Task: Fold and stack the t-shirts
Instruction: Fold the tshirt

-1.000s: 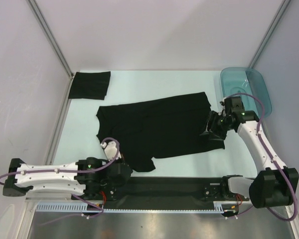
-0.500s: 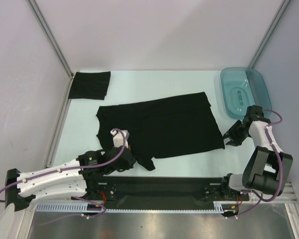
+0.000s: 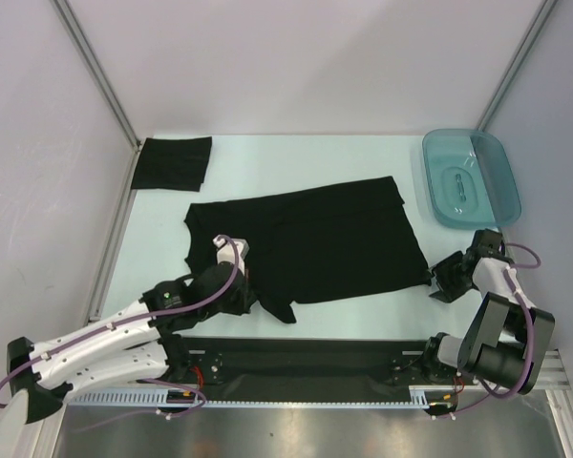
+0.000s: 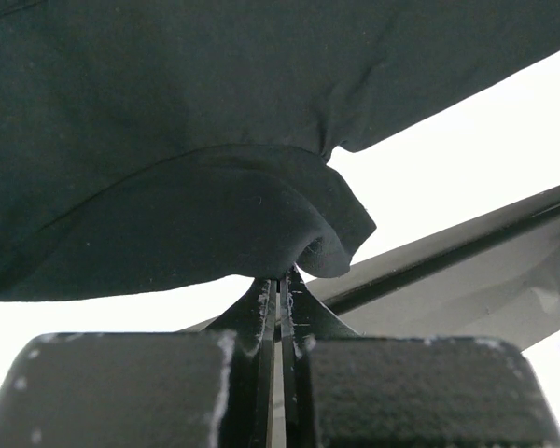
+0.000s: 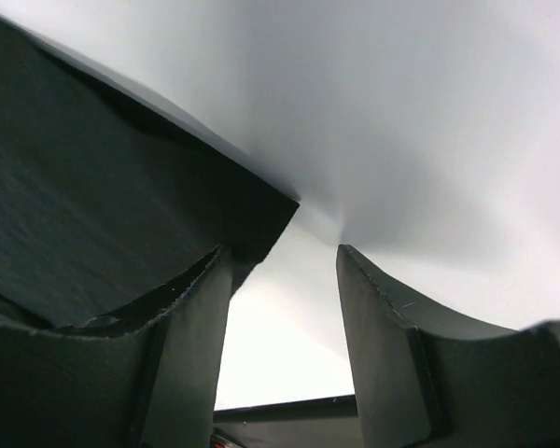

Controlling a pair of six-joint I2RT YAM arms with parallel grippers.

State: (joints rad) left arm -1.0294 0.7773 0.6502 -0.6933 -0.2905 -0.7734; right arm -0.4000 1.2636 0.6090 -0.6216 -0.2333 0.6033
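A black t-shirt (image 3: 306,243) lies spread flat in the middle of the table. A second black t-shirt (image 3: 173,163) lies folded at the far left corner. My left gripper (image 3: 253,298) is shut on the near left sleeve of the spread shirt; in the left wrist view the cloth (image 4: 196,159) bunches just past the closed tips (image 4: 282,280). My right gripper (image 3: 441,282) is open and empty, low at the shirt's near right corner. In the right wrist view the shirt corner (image 5: 103,205) lies beside the left finger (image 5: 182,345), with bare table in the gap.
A translucent teal tray (image 3: 471,176) stands at the far right. Metal frame posts run up both sides. A black rail (image 3: 315,363) lines the near table edge, close behind both grippers.
My left gripper has moved forward onto the shirt's near left sleeve. My right arm has moved from over the shirt's right edge, swung back and dropped low by the near right corner.
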